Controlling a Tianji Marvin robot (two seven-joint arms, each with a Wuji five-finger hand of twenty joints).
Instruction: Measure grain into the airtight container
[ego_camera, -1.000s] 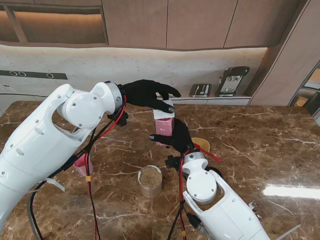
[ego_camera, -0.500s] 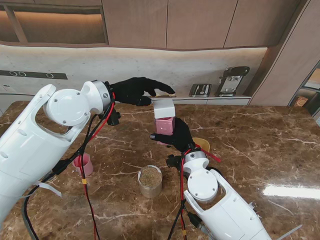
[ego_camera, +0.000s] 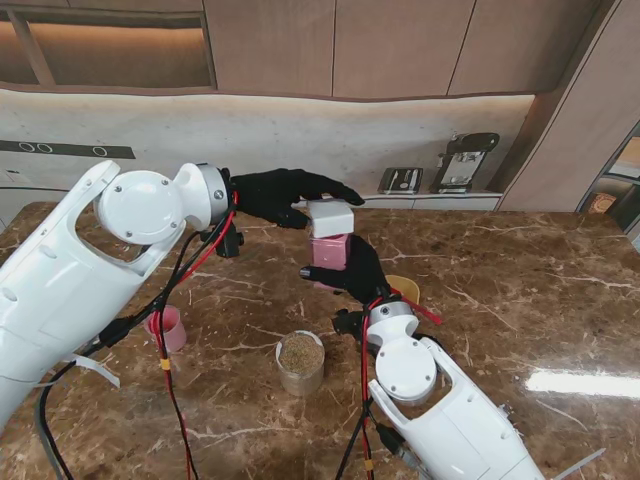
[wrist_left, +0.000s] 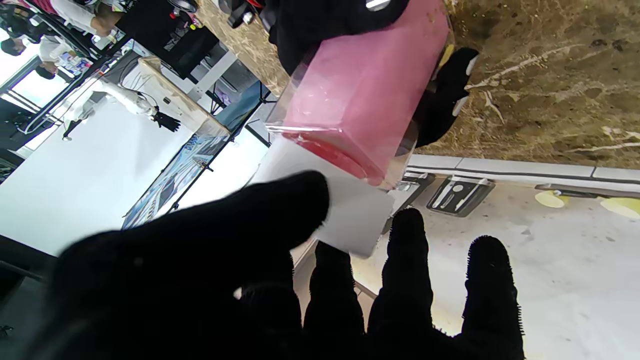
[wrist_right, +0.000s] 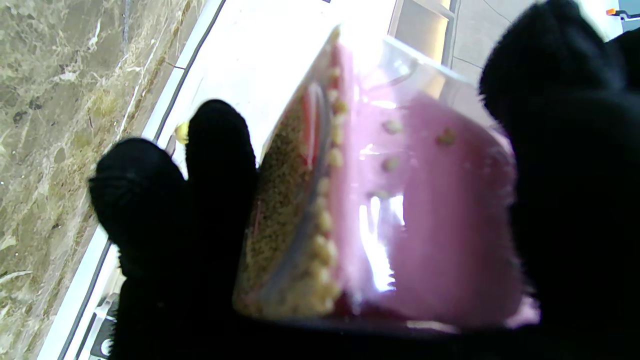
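The pink container (ego_camera: 329, 251) is a clear-walled box with a white square lid (ego_camera: 331, 216), held above the marble bench (ego_camera: 520, 290) by the right hand (ego_camera: 355, 275), closed around it. The left hand (ego_camera: 280, 194) has returned and now rests its fingers at the lid. Grains stick inside.

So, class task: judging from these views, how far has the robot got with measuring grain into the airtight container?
Done: grain shows inside the pink container, gripped by the right hand. In hand: the left hand has its fingers on the white lid, which sits tilted on top, not visibly sealed. Left: pressing the lid flush. The grain jar still holds grain.
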